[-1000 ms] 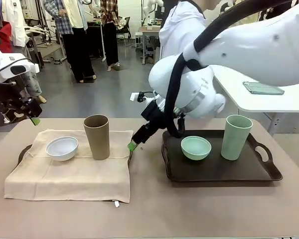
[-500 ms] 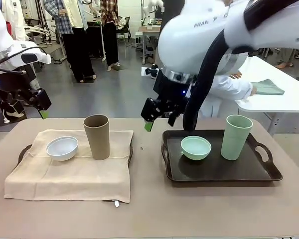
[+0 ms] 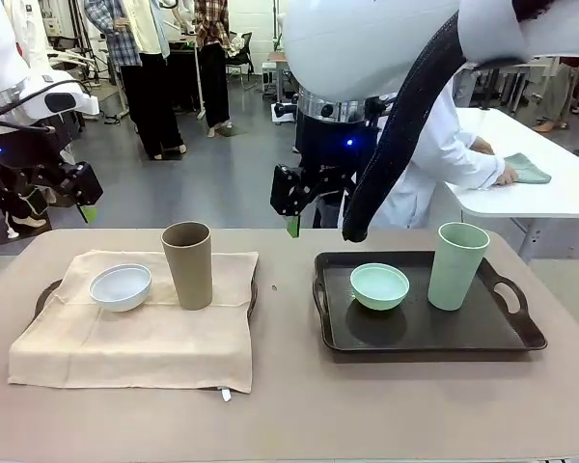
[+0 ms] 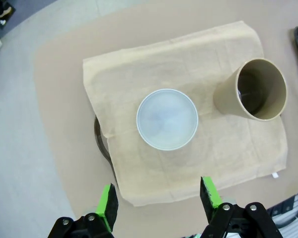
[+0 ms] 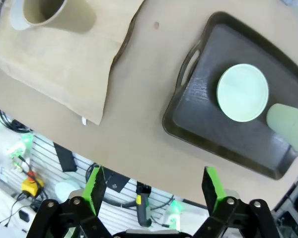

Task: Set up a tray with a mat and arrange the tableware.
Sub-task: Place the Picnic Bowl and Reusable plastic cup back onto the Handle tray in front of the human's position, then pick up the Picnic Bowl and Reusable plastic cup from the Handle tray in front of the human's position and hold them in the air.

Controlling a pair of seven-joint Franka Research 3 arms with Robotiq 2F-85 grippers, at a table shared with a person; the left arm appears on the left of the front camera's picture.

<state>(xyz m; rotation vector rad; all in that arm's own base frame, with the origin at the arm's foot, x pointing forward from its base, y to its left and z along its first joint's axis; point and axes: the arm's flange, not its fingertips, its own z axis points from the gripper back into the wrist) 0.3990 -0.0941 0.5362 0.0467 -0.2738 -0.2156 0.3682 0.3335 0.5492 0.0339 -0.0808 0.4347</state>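
left gripper [image 4: 159,197]: was spread wide, held nothing | right gripper [image 5: 154,184]: was spread wide, held nothing

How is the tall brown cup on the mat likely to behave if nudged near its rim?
The brown cup is tall with a narrower base, so it would probably tip rather than slide. The cloth mat beneath may bunch and help it over. It looks empty, so likely light.

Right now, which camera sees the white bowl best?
The left wrist view: it looks straight down into the white bowl, whole rim clear, on the mat. The front view shows it side-on, smaller, beside the brown cup.
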